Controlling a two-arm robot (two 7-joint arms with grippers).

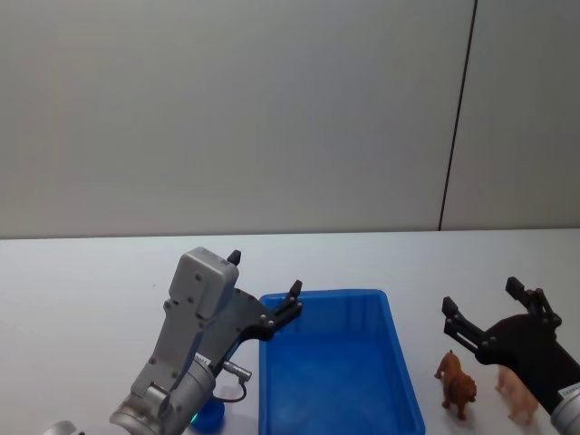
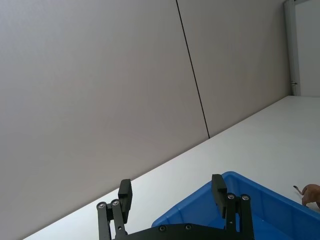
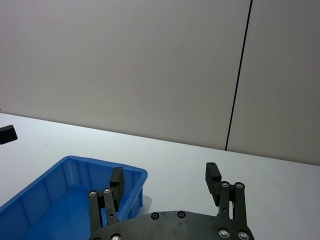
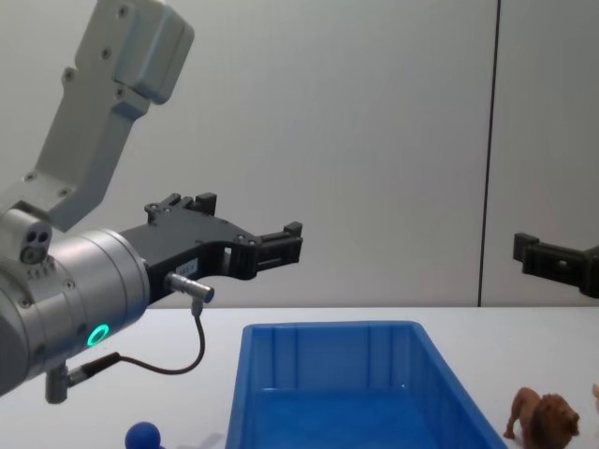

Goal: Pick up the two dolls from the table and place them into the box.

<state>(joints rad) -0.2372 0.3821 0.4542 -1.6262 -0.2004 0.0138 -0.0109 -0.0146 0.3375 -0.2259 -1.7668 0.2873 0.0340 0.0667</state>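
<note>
**Pre-grasp, nothing binned yet**

The worktop (image 1: 91, 272) is carrying the box (image 1: 326, 295), centred, nothing inside. The left pincer (image 1: 265, 272) is hovering wide open by its left rim. The right pincer (image 1: 481, 294), wide and empty too, is hanging over the lion (image 1: 456, 385) and pale animal (image 1: 517, 391) standing right of the box. Next, I judge: right pincer lowering to straddle the lion.

Robot lab or test room, sparse. Plain grey panel wall (image 1: 227, 109) at 12 o'clock, dark vertical seam (image 1: 458, 118) at 1 o'clock. Bare white table (image 1: 91, 272) runs to wall. Pale door frame (image 2: 289, 45) in left wrist view.
</note>
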